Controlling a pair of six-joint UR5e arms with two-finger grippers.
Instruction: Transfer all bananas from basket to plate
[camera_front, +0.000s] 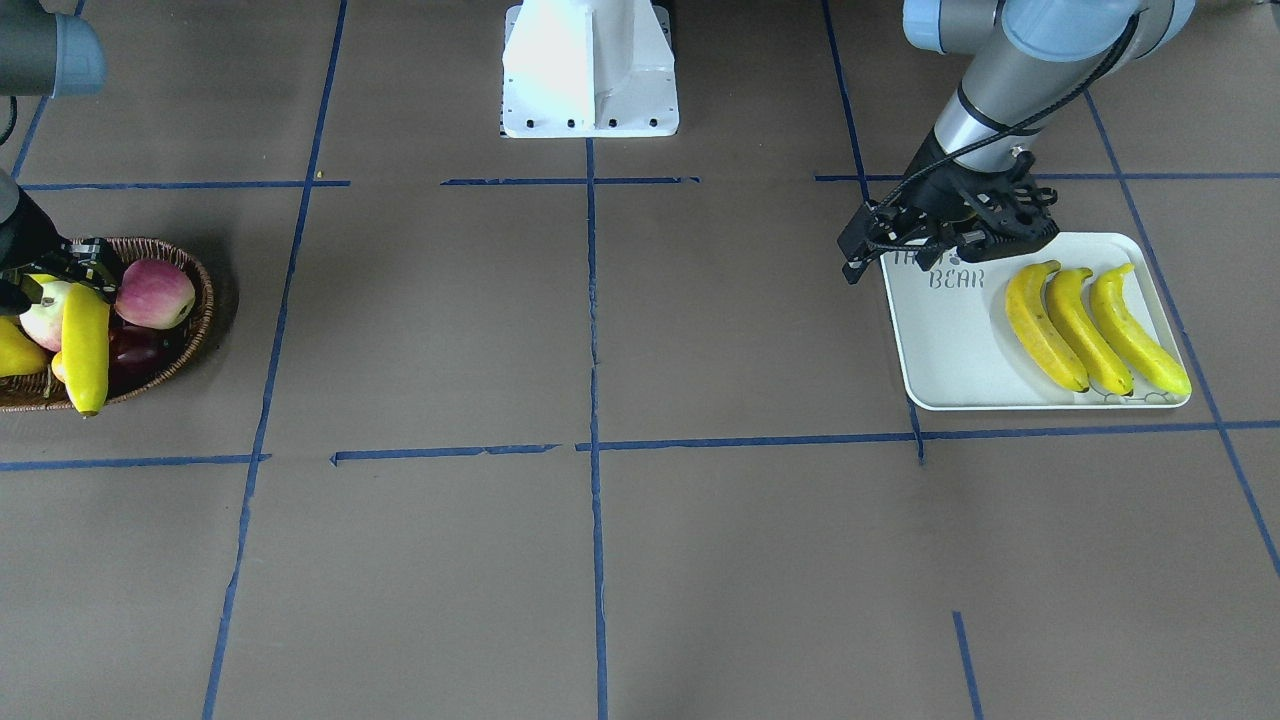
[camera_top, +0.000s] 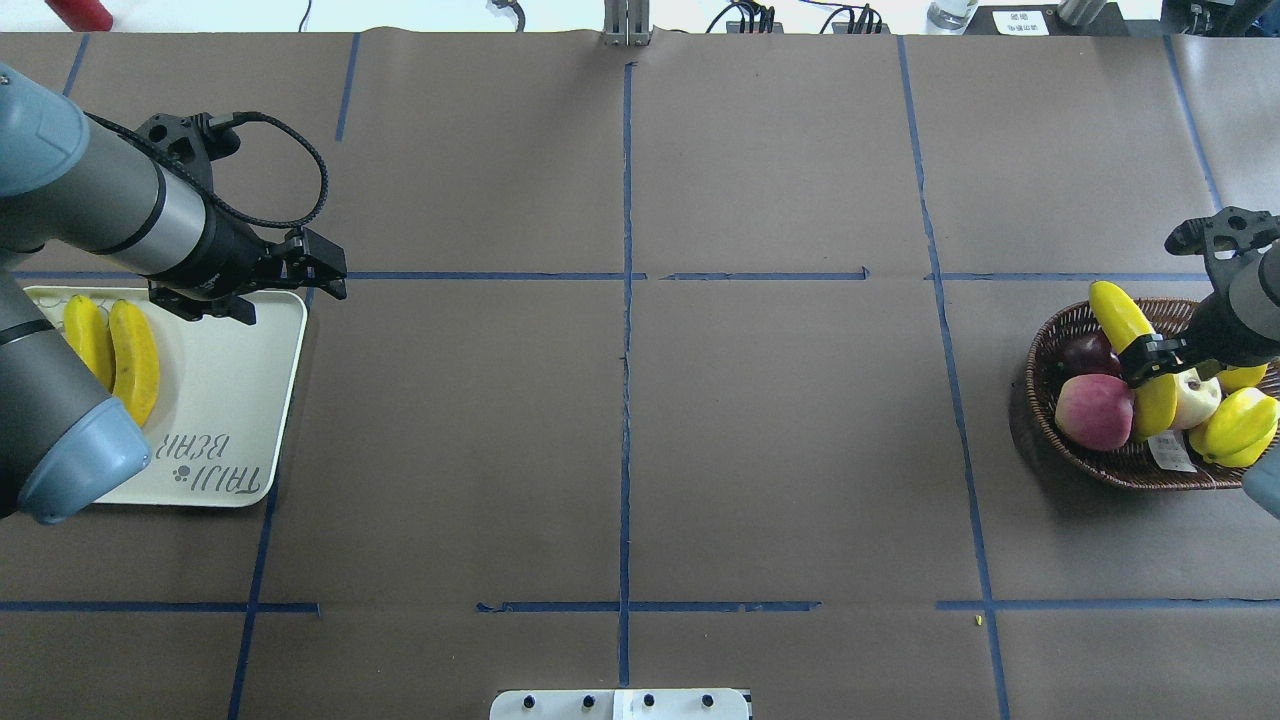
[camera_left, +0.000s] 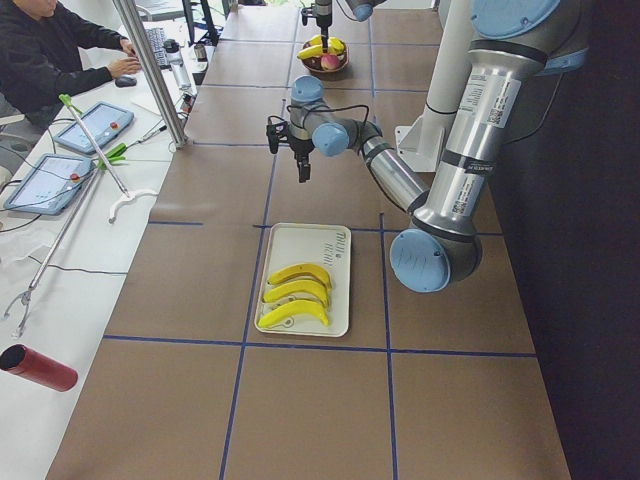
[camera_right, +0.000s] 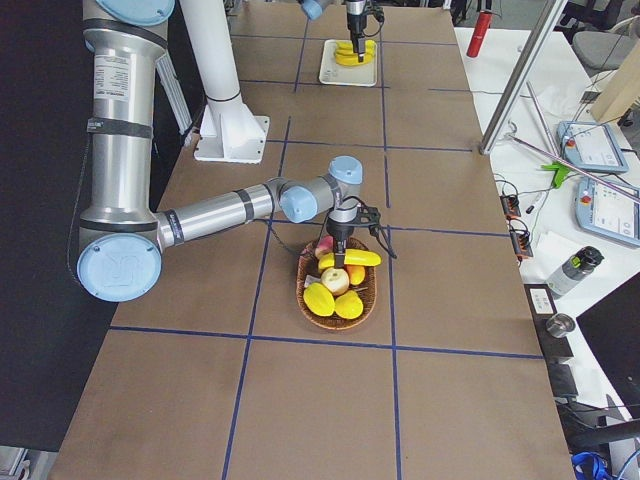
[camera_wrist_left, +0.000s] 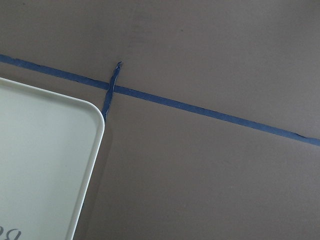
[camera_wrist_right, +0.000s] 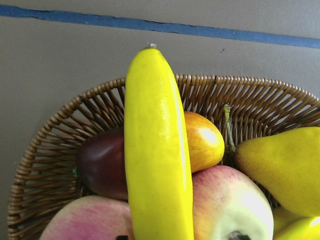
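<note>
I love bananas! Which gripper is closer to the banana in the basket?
Right. The right gripper is closing on that banana over the basket; the left gripper hangs far away, by the plate.

The front view's edge crops the basket (camera_front: 197, 333).

Plate (camera_front: 950, 350) and basket (camera_front: 196, 330)
Three bananas (camera_front: 1075, 325) lie side by side on the plate; left claw (camera_front: 858, 262) hangs over its lettered corner; right claw (camera_front: 62, 272) closes on a fourth banana (camera_front: 85, 345) at the basket.
</note>
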